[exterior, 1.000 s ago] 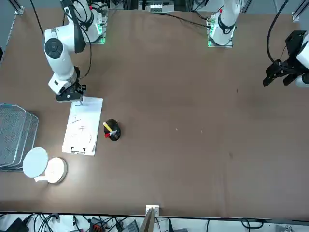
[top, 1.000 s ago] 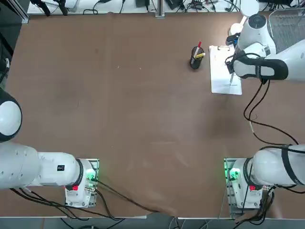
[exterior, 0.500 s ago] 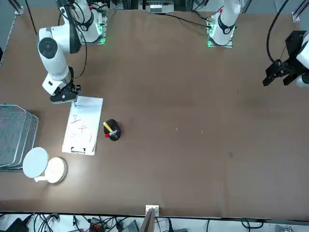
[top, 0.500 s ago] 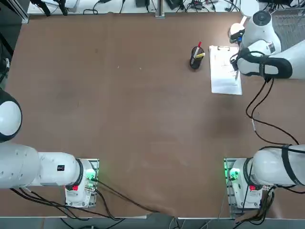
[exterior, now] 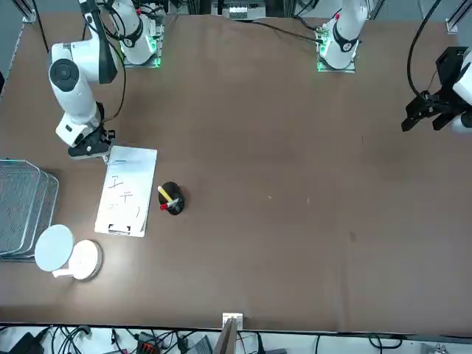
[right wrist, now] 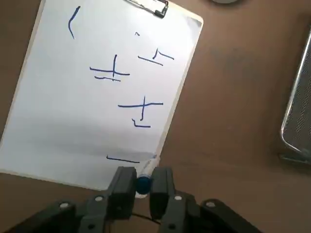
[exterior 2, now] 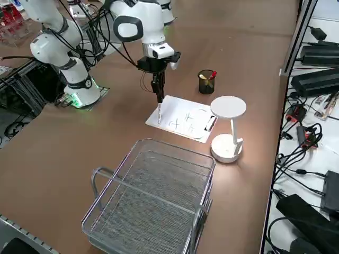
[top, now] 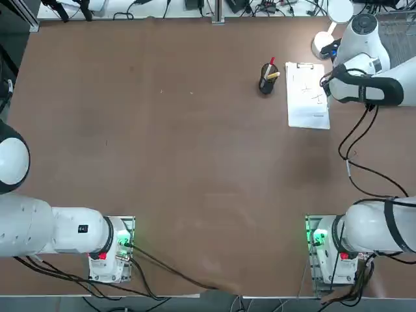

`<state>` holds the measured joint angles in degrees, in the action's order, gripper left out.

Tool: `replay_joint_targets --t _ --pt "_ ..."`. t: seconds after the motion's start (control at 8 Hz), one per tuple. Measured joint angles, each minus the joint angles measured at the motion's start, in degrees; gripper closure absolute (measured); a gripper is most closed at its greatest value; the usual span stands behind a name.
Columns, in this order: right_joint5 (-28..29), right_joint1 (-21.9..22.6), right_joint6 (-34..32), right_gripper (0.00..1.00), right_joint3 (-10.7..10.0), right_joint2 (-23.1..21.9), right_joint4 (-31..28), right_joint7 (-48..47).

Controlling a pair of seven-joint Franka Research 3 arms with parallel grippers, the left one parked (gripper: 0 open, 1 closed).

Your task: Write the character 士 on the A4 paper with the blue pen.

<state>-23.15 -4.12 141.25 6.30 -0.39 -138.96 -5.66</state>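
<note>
The A4 paper lies on the brown table at the far right, with a clip at its far short edge and several blue handwritten marks on it. My right gripper is shut on the blue pen, which points straight down. The gripper hangs over the sheet's right long edge. In the wrist view the pen's tip sits at the paper's edge, at the end of a short horizontal stroke. The paper also shows in the right side view.
A black pen cup holding a red-tipped and a yellow pen stands just left of the paper. A white desk lamp stands beyond the clip end. A wire basket lies at the table's right edge, beside the paper.
My right arm has swung to the robot's right, carrying the pen across the near end of the sheet to its right edge. The grip on the pen is unchanged.
</note>
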Motion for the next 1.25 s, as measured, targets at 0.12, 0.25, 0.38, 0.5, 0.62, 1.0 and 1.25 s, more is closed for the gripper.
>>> replay_joint_targets --t 0.12,0.25,0.38,0.5,0.62,1.0,1.25 --pt "0.0 0.0 0.3 0.81 -0.1 0.4 0.0 0.0" --pt "0.0 0.0 0.5 0.81 -0.2 0.8 0.0 0.0" --pt "0.0 0.0 0.6 0.81 -0.2 0.9 0.0 -0.1" --pt "0.0 0.0 0.7 0.81 -0.2 0.9 0.0 -0.1" --pt "0.0 0.0 0.7 0.81 -0.2 1.0 0.0 -0.1" --pt "0.0 0.0 1.1 0.81 -0.3 1.4 0.0 -0.2" --pt "0.0 0.0 1.2 0.81 -0.3 1.6 0.0 -0.7"
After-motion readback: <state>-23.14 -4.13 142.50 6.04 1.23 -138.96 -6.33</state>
